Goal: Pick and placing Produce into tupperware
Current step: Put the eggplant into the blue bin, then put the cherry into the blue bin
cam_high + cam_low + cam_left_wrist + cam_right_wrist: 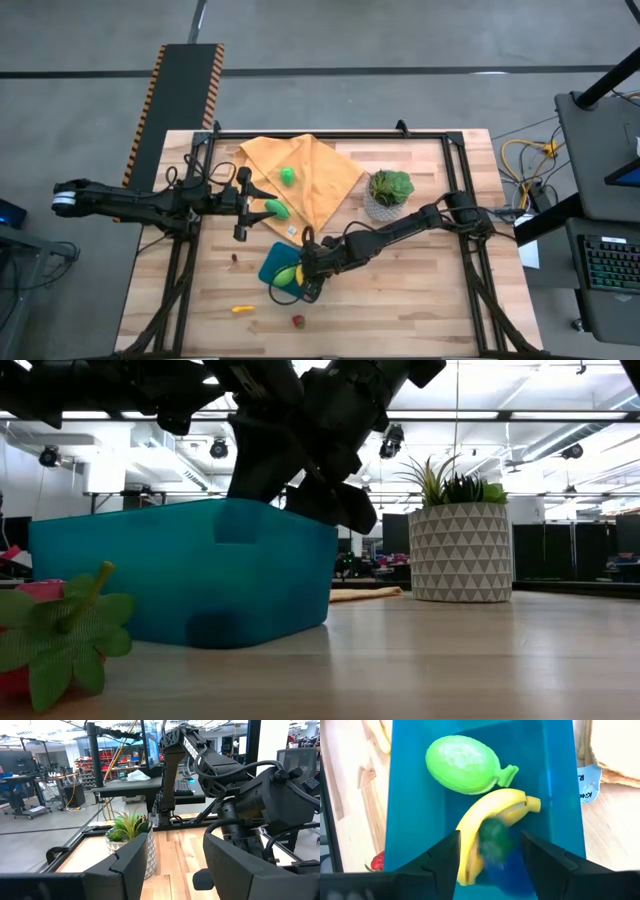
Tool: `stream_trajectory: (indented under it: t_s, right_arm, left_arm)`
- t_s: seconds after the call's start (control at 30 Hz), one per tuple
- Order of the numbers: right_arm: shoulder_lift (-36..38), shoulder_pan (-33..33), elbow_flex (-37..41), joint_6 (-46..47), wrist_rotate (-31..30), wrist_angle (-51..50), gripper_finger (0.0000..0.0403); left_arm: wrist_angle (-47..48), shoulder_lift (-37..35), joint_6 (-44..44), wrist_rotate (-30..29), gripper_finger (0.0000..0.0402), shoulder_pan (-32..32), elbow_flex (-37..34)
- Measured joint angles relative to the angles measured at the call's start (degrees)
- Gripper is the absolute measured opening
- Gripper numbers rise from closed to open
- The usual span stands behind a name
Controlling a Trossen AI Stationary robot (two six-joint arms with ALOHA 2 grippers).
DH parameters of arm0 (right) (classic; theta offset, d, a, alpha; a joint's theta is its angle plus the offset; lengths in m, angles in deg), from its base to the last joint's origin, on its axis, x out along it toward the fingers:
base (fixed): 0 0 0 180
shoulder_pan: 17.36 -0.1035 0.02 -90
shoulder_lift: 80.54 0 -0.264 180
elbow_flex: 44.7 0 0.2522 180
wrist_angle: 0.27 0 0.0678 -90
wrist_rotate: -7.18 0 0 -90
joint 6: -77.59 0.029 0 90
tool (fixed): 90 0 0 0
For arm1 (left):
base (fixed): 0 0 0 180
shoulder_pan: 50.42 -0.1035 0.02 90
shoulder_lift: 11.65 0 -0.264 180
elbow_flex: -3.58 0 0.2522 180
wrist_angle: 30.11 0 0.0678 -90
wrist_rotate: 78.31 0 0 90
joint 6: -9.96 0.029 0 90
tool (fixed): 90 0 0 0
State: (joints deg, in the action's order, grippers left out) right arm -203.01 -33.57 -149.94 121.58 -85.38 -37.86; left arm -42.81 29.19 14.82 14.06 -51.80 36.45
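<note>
A: Where is the tupperware [277,265] now, and what is in it?

B: It sits near the table's front middle, at about 7 o'clock from the plant [388,192]. Inside I see a banana [485,837] and a pale green fruit [462,765]. A dark green piece [494,840] shows blurred above the banana, between the right gripper's fingers.

A: So the right gripper [490,851] is releasing?

B: I think yes. It hangs over the tub with its fingers apart, and the dark green piece touches neither finger, so I judge it is dropping in. The step in hand is the placing.

A: And the left gripper [243,204]?

B: It is held high above the table, fingers apart and empty, with a green piece [275,209] on the cloth below at 3 o'clock. Another green piece [288,177] lies on the cloth at 1 o'clock from it.

A: What does the next move need?

B: The right arm must rise clear of the tub first. Then remain a yellow-orange piece [242,309] at 7 o'clock from the tub, a red one [297,321] at 5 o'clock, and a small dark one [236,258] at 9 o'clock.
</note>
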Motion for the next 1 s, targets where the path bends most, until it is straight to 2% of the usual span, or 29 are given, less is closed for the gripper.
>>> stream_trajectory:
  t_s: [0.23,0.33,0.47,0.57,0.67,0.73,0.87,0.93,1.0]
  right_arm:
    - [2.68,0.09,0.0,-5.0,-1.94,0.03,0.0194]
    - [5.05,-0.01,0.0,-10.76,-8.94,0.36,0.0194]
    - [7.84,-1.02,-0.04,-18.1,-22.63,1.18,0.0193]
    - [10.37,-2.03,0.8,-24.58,-26.73,5.44,0.0192]
    - [14.07,-3.46,4.03,-31.25,-26.23,12.21,0.0192]
    - [17.17,-4.14,7.46,-35.08,-22.04,17.68,0.0192]
    - [25.5,-4.89,16.27,-41.95,-8.11,27.19,0.0191]
    - [30.16,-5.21,21.59,-44.81,-5.18,29.77,0.0191]
    - [35.03,-5.36,27.45,-47.18,-4.94,31.93,0.0191]
  left_arm:
    - [0.0,0.0,0.0,0.0,0.0178,0.0,0.0]
    - [0.0,0.0,-0.02,0.0,0.0178,-0.01,0.0]
    - [0.04,0.0,-0.04,0.12,0.0178,-0.01,0.0]
    - [0.04,0.0,-0.07,0.31,0.0178,0.0,0.0]
    - [0.09,0.01,-0.09,0.36,0.0178,-0.01,0.0]
    - [0.14,0.09,-0.09,0.35,0.0178,-0.01,0.0]
    - [0.23,0.24,-0.4,0.39,0.0178,-0.01,0.0]
    - [0.52,0.26,-1.53,0.42,0.0178,-0.01,0.0]
    - [0.49,0.24,-1.61,0.42,0.0178,0.01,0.0]
